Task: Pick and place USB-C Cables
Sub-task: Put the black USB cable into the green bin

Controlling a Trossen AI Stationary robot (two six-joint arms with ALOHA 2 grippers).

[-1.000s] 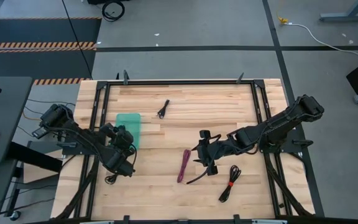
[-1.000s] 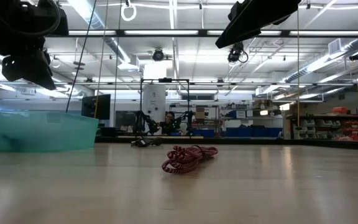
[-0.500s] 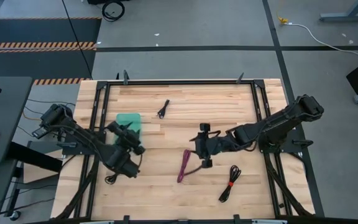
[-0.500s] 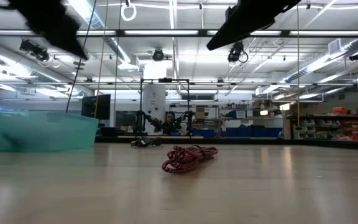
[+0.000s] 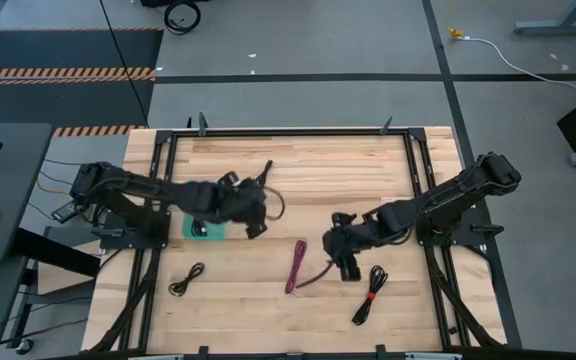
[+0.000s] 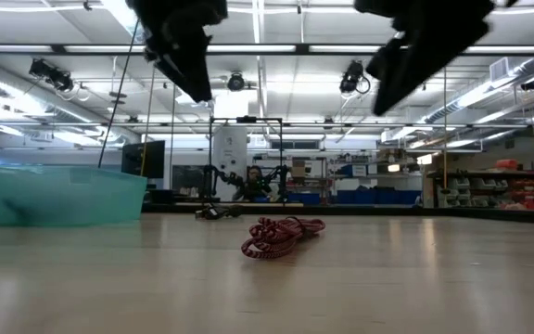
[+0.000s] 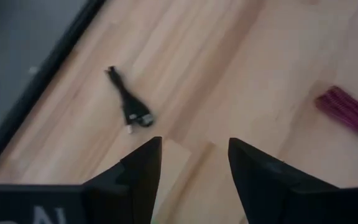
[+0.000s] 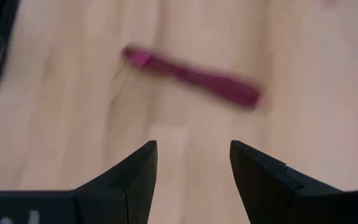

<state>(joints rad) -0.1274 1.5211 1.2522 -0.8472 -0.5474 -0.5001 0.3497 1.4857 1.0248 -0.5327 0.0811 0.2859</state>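
My left gripper [image 5: 260, 212] [image 7: 194, 155] is open and empty above the table's middle, reaching over the teal tray [image 5: 204, 230]. A black cable [image 5: 262, 176] [image 7: 129, 106] lies on the wood just beyond it. My right gripper [image 5: 336, 252] [image 8: 193, 155] is open and empty above the table, right of the magenta cable [image 5: 296, 265] [image 8: 191, 78], which lies flat on the wood. Another black cable [image 5: 186, 278] lies near the left front. A black cable with a red tie [image 5: 370, 293] lies near the right front.
The tray [image 6: 58, 195] stands left of centre, partly under my left arm. A thin dark curved line [image 5: 314, 275] runs between the magenta cable and my right gripper. Black frame rails [image 5: 288, 131] run along the table's edges. Bare wood lies at the far right.
My left gripper has swung from the near-left corner, beside the black cable there, toward the far edge and the right, over the tray to the table's middle. That cable stays on the wood. My right gripper has shifted a little toward the right edge.
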